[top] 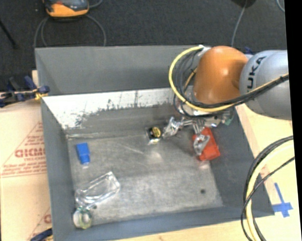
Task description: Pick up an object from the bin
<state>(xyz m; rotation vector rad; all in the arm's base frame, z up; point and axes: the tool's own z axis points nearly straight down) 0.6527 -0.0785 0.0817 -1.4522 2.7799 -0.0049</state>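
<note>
Red block (212,149) — just beneath the tool (185,136) — at the bin's (111,68) right side

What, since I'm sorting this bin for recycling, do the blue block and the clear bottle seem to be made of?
Blue block: probably plastic or foam. Its colour is flat and matt, with no glints.
Clear bottle: thin see-through plastic, it seems. The grey floor of the bin shows through it, and it looks crumpled, with bright highlights. Its cap is too small to judge.
</note>
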